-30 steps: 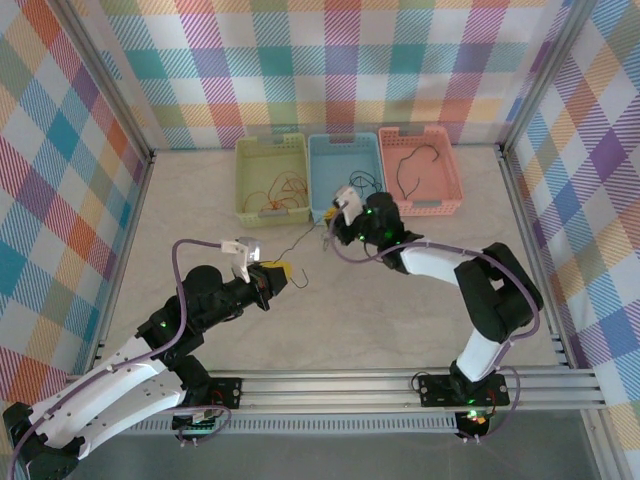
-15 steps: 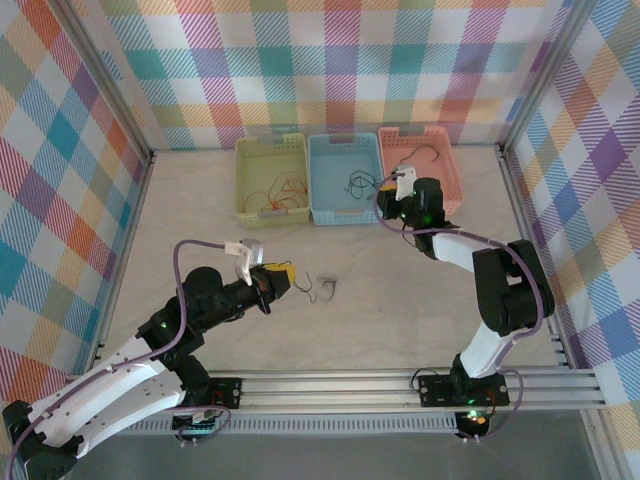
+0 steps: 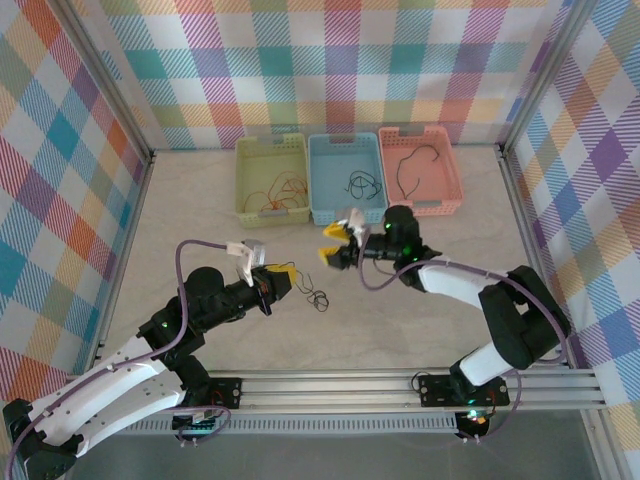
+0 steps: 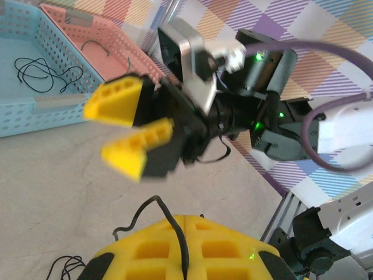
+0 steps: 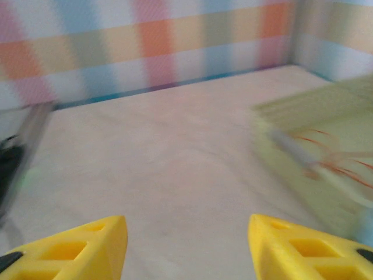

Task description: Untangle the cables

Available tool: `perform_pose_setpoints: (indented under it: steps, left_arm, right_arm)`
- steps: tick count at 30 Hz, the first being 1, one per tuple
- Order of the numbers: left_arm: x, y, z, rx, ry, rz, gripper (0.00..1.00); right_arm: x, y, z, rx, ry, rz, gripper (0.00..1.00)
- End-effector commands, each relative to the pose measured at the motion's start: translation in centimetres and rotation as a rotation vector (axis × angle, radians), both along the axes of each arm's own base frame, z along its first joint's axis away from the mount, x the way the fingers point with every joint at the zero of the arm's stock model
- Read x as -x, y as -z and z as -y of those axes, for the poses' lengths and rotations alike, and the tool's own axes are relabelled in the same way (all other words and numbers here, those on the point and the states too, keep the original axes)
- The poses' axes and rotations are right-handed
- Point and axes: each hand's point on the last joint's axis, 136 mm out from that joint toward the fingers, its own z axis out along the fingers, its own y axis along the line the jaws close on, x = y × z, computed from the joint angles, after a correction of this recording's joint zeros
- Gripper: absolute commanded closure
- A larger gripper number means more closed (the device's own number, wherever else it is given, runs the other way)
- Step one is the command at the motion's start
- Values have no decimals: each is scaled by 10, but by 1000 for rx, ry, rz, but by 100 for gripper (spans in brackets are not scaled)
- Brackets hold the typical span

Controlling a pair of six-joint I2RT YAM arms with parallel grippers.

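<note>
My left gripper (image 3: 283,274) is shut on a thin black cable (image 4: 152,205) that runs out from between its yellow fingers (image 4: 145,251). The cable's loose end lies in a small coil (image 3: 318,298) on the table just right of that gripper. My right gripper (image 3: 332,251) hovers open a little beyond the coil, facing the left one, nothing between its fingers (image 5: 93,242). It also shows in the left wrist view as two spread yellow fingers (image 4: 119,102). More cables lie in the baskets: orange-red (image 3: 282,194), dark (image 3: 362,185) and black (image 3: 410,165).
Three baskets stand in a row at the back: green (image 3: 245,170), blue (image 3: 318,190) and pink (image 3: 450,185). The green basket (image 5: 315,111) is blurred at the right of the right wrist view. Metal frame rails edge the table.
The right gripper went back to the pink basket, then swung forward and left toward the left gripper and opened. The cable once stretched between the grippers now lies coiled by the left one.
</note>
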Motion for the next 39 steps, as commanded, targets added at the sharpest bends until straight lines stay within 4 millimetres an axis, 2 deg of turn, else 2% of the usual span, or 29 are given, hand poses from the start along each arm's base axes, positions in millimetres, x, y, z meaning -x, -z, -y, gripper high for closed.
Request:
perform_pose_setpoints:
  steps: [1,4,9,11,15,18,20,23,25,31,34,39]
  left_arm:
    - [5,-8,5,21,37,39,100]
    - [6,-8,6,21,38,40,100]
    - [5,-7,5,15,33,42,100]
    - [6,-8,6,18,39,43,100]
    - [7,-8,7,20,50,45,100]
    - [9,-9,8,24,60,50,100]
    - [10,-10,8,27,64,55,100]
    - [11,-11,8,30,67,61,100]
    - [13,-13,9,36,79,65,100]
    - [23,-19,14,60,138,84,100]
    - [27,-19,17,65,165,89,100]
    - [32,-19,24,64,212,88,100]
  right_arm:
    - [58,9,-19,17,-235,97,39]
    - [77,15,-34,24,-296,98,36]
    - [85,26,-45,53,-338,72,35]
    - [78,32,-50,64,-311,61,36]
    - [54,42,-63,62,-215,29,45]
    - [28,46,-72,47,-103,9,54]
    - [5,47,-71,47,21,38,59]
    - [-31,45,-55,54,192,56,63]
    - [-61,43,-35,46,310,24,67]
    - [-152,43,43,5,701,-69,73]
    - [-182,38,73,-5,818,-61,75]
    - [-217,27,117,-61,972,-103,78]
